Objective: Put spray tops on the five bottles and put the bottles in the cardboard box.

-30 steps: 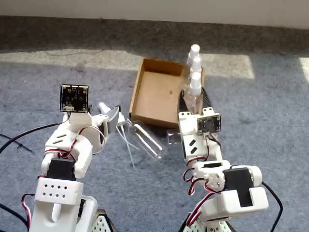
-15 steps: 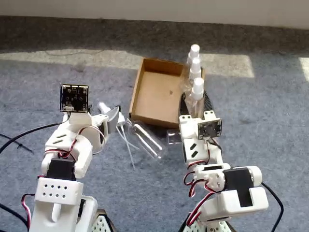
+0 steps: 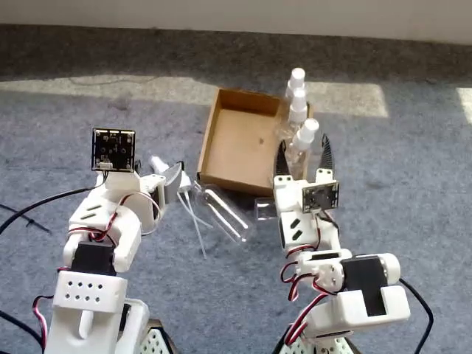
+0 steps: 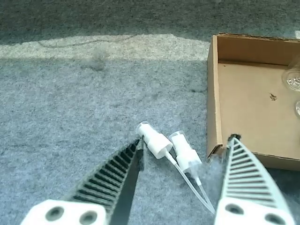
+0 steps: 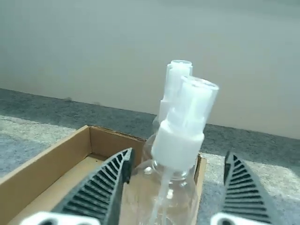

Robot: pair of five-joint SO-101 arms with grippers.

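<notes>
The cardboard box (image 3: 236, 140) lies on the carpet between the two arms. Three clear bottles with white spray tops stand along its right wall. The nearest capped bottle (image 3: 301, 144) leans a little between the spread fingers of my right gripper (image 3: 303, 156), which is open and not touching it. In the right wrist view that bottle (image 5: 180, 140) stands in front of another capped one (image 5: 174, 79). My left gripper (image 4: 185, 140) is open low over two loose spray tops (image 4: 154, 143), (image 4: 185, 151) on the carpet. Two uncapped bottles (image 3: 223, 212), (image 3: 265, 208) lie in front of the box.
Grey carpet (image 3: 398, 192) covers the whole work area, with a sunlit strip behind the box and a pale wall beyond. A black cable (image 3: 29, 214) trails at the far left. The box floor (image 4: 253, 108) left of the bottles is bare.
My right gripper has opened and let go of the nearest capped bottle, which now leans to the right in the box. The left arm has not moved.
</notes>
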